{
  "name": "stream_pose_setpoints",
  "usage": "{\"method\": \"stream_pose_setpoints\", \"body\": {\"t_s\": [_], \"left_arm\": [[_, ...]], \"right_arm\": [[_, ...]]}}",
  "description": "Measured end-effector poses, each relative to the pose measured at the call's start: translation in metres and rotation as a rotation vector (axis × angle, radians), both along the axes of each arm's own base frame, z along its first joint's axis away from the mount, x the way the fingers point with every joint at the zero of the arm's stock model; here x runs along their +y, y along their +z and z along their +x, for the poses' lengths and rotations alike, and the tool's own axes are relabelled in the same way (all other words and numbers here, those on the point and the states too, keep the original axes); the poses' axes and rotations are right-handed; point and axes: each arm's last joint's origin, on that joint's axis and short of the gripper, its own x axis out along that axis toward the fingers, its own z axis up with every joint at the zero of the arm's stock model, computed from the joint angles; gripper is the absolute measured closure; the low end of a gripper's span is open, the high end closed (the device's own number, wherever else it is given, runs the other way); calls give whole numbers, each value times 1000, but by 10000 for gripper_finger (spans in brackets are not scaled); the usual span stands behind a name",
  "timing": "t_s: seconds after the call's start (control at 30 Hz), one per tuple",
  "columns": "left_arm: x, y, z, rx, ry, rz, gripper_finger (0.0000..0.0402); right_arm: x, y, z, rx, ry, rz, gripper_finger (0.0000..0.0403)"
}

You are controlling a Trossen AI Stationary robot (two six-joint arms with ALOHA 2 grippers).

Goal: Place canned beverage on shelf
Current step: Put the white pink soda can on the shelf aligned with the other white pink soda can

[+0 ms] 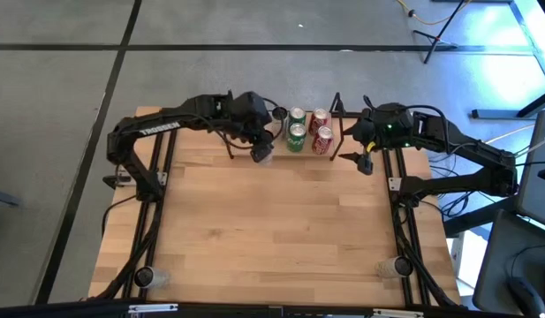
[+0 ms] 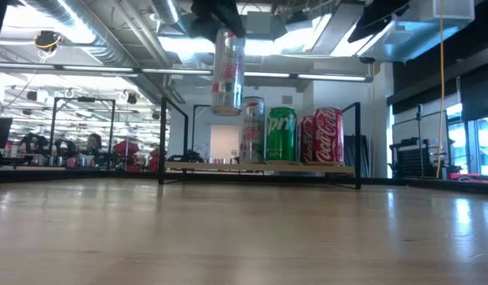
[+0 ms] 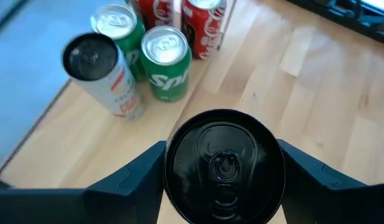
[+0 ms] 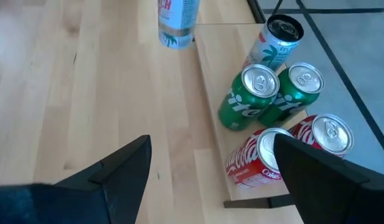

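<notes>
My left gripper (image 1: 260,148) is shut on a silver can with red lettering (image 2: 228,71), held in the air at the front of the shelf's left half. The shelf (image 2: 259,165) is a low wooden board with black end frames at the table's far edge. On it stand a silver can (image 2: 252,131), two green cans (image 4: 254,93) and two red cans (image 4: 266,158), all upright on their bases. My right gripper (image 4: 210,180) is open and empty, just right of the shelf's near edge (image 1: 365,161). My left gripper pinches the can's side wall just below its dark top rim (image 3: 173,165) between its two fingers (image 3: 135,177). The fingers come from above, pointing down. The can hangs upright below them, lifted clear of the table and higher than the shelf board.
The shelf's black upright frames (image 2: 163,134) (image 2: 359,142) stand at both ends of the board. Bare shelf board (image 3: 86,124) lies in front of the silver can. The wide wooden tabletop (image 1: 272,230) stretches toward the near edge.
</notes>
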Motion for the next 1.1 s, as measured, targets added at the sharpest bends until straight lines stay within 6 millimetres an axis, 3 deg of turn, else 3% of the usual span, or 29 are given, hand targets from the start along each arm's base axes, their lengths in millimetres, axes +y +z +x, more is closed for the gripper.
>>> {"method": "stream_pose_setpoints", "body": {"t_s": [0.5, 1.1], "left_arm": [[55, -6, -7, -15, 6, 138, 181], [73, -72, 9, -148, -41, 137, 181]], "right_arm": [[-1, 0, 0, -6, -67, 8, 81], [-4, -2, 2, 17, -145, 15, 81]]}}
